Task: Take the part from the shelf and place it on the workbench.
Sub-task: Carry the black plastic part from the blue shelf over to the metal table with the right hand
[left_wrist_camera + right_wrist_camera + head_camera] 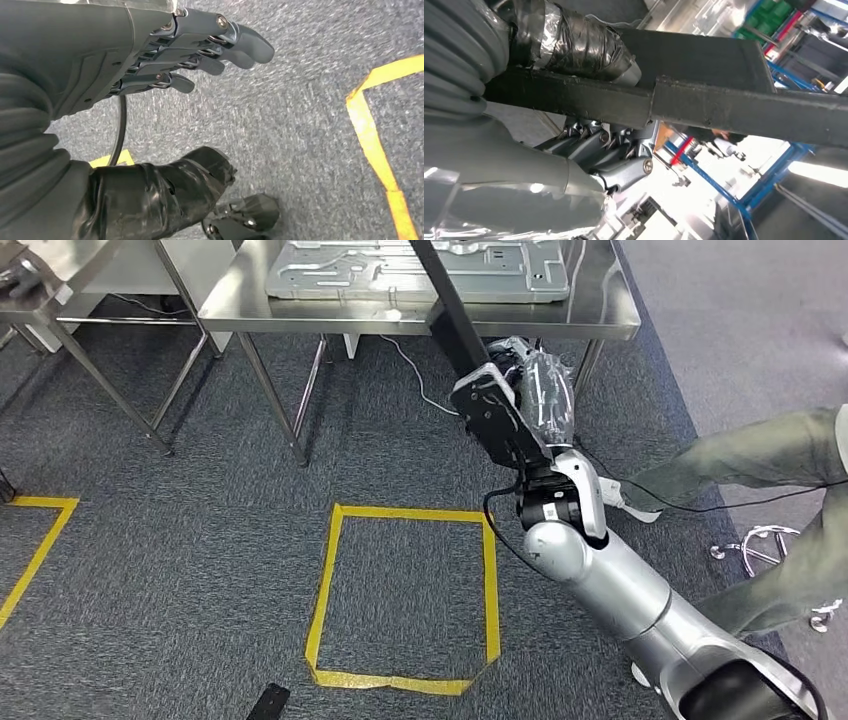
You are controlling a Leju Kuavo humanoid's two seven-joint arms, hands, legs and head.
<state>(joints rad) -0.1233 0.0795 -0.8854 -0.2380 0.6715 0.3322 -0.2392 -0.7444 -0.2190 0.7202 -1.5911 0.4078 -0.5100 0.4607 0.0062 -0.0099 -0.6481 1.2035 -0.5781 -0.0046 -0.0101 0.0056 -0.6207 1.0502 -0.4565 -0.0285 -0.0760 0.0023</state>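
Right robot hand (540, 400) grips a long, flat, black part (462, 335).

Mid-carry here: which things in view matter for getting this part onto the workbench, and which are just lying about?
Job:
- long black part, gripped by the right hand
- steel workbench ahead
- left hand, holding nothing

Lying about:
- grey metal panel on the workbench
- yellow floor tape
- white cable
- person's legs

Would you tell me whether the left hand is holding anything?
No: the left hand hangs open over the carpet, fingers extended and apart, nothing between them.
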